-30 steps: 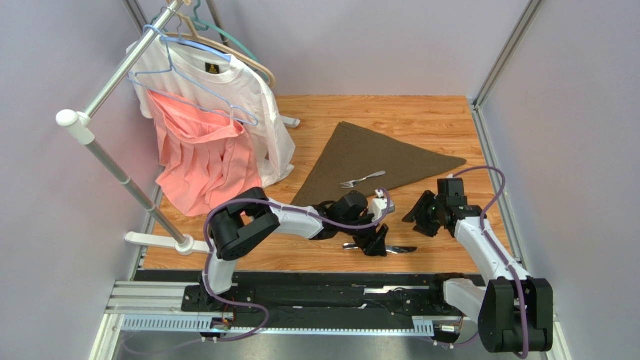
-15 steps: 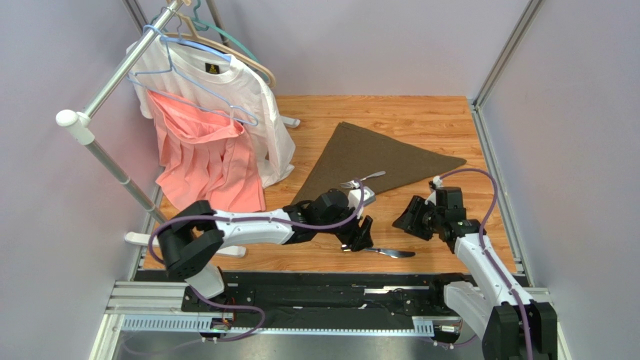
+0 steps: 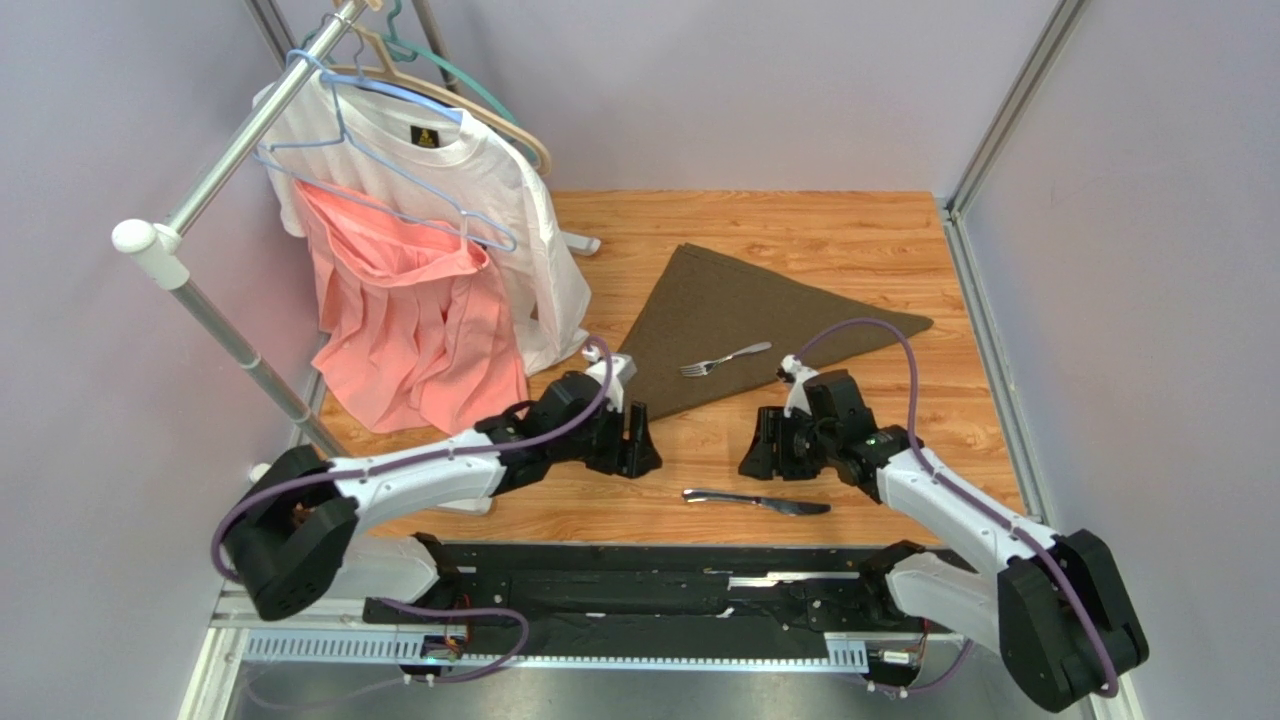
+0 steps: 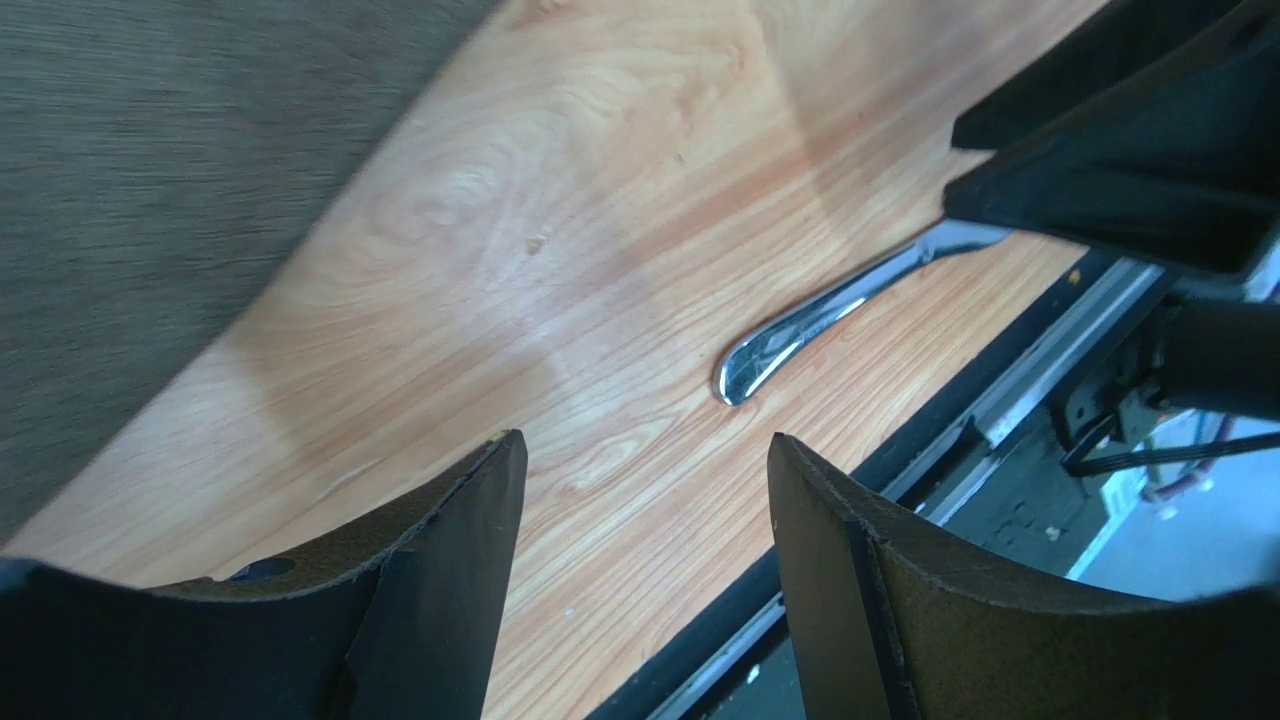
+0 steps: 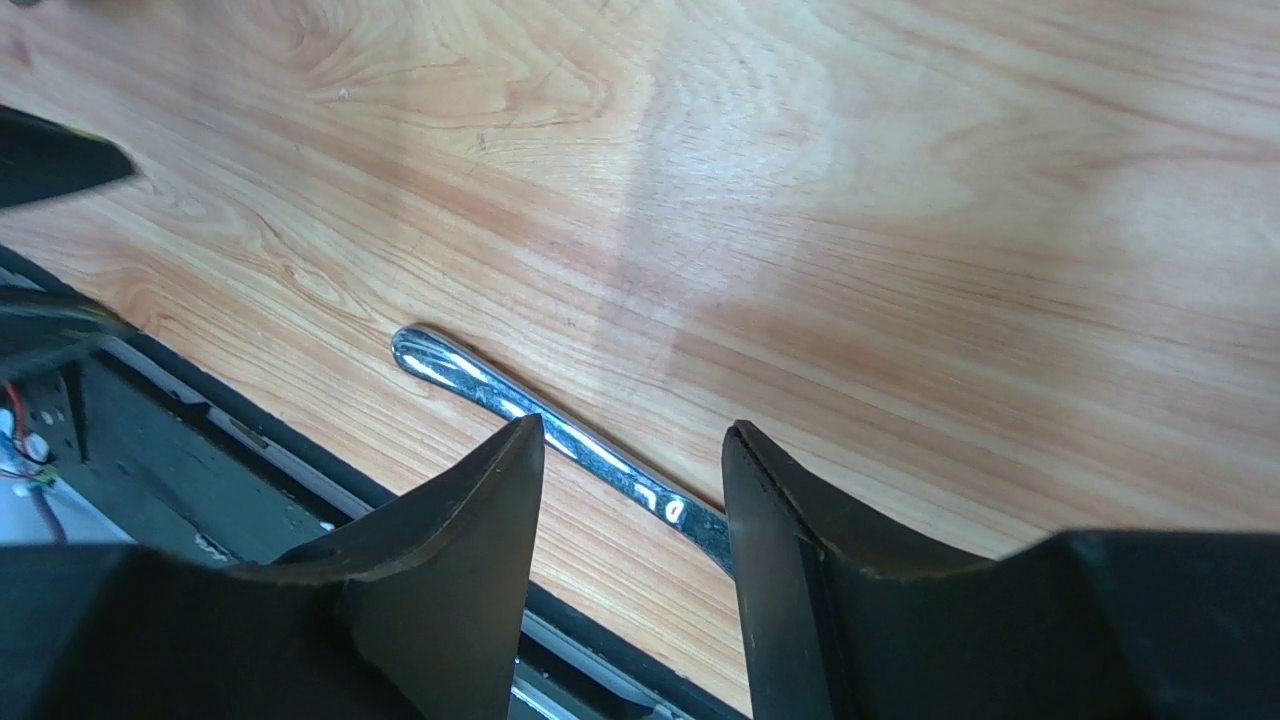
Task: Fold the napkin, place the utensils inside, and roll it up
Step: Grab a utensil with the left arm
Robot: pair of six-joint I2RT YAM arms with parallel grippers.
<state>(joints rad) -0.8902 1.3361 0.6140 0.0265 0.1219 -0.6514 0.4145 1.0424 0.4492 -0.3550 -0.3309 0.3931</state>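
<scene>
Wooden tabletop [image 3: 842, 225], lilac walls [image 3: 721, 90], left claw [image 4: 646, 444] and right claw [image 5: 631, 432] agape, empty

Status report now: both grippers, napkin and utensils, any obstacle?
Left gripper open, empty. Right gripper open, empty, near knife on table. Fork lies on folded napkin. Nothing blocking knife.

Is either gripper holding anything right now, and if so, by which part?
Nothing is held. The left gripper and right gripper are both open and empty; the knife lies on the table, the fork on the napkin.
</scene>
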